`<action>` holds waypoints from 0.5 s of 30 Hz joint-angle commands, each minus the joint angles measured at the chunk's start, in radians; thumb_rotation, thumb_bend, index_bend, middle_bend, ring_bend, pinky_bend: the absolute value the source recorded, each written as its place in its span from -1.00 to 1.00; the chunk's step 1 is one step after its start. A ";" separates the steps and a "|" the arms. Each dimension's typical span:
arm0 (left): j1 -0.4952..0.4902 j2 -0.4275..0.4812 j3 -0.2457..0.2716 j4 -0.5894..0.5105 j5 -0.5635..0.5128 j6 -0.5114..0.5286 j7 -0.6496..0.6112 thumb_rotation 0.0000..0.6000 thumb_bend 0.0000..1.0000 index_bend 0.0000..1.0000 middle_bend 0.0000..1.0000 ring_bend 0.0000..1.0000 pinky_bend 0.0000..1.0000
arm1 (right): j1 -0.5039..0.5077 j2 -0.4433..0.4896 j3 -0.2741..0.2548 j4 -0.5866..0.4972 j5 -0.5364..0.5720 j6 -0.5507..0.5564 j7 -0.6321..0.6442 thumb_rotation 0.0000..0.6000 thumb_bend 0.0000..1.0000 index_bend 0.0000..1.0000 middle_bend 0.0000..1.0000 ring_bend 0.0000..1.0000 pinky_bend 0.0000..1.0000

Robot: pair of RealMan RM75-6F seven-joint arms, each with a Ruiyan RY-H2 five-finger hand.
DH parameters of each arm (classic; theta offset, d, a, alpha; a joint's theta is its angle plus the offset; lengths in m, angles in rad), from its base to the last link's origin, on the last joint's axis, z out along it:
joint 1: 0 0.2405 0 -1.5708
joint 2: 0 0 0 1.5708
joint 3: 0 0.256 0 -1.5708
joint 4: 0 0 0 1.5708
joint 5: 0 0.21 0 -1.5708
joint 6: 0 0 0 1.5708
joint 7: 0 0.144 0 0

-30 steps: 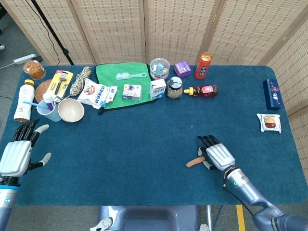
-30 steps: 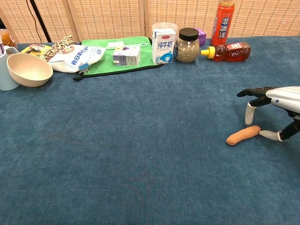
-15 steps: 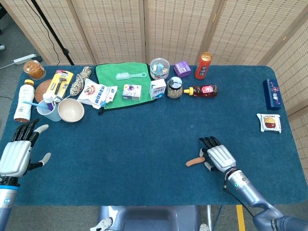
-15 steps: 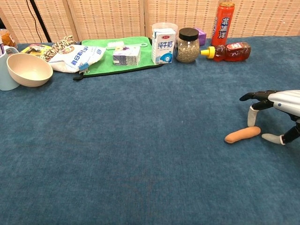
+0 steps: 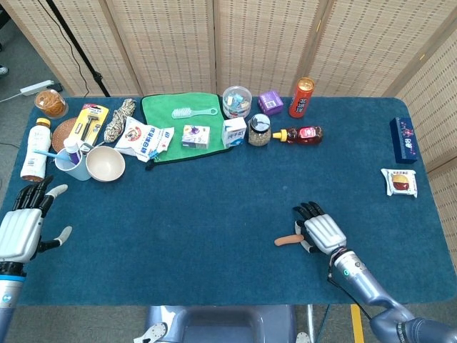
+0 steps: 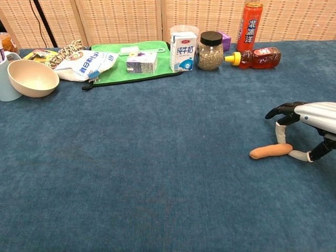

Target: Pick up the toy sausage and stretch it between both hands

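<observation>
Head view: we count one toy sausage (image 5: 288, 240) lying on the blue surface (image 5: 214, 207), its end at the right robot hand (image 5: 323, 233), finger and thumb closed on it. Left robot hand (image 5: 20, 229): one, spread, holding nothing, well apart.

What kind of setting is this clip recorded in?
Probably a staged indoor lab or demo space, not a home. A table under blue cloth carries an unrelated mix of groceries and props, woven folding screens wall it off, and a cable and power strip lie on the floor.
</observation>
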 commanded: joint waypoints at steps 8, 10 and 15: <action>-0.003 0.000 0.002 0.012 0.000 -0.009 -0.005 1.00 -0.49 -0.64 -0.93 -0.93 -0.96 | -0.020 -0.013 0.025 -0.016 0.027 0.044 0.026 1.00 -0.05 0.32 -0.50 -0.99 -0.90; -0.008 -0.002 0.004 0.016 0.004 -0.019 -0.002 1.00 -0.49 -0.64 -0.93 -0.93 -0.96 | -0.027 -0.011 0.034 -0.029 0.046 0.050 0.032 1.00 -0.03 0.34 -0.48 -0.97 -0.89; -0.025 -0.013 0.001 0.024 0.015 -0.036 0.003 1.00 -0.49 -0.64 -0.93 -0.93 -0.96 | -0.040 0.009 0.043 -0.077 0.072 0.058 0.028 1.00 0.02 0.37 -0.46 -0.93 -0.87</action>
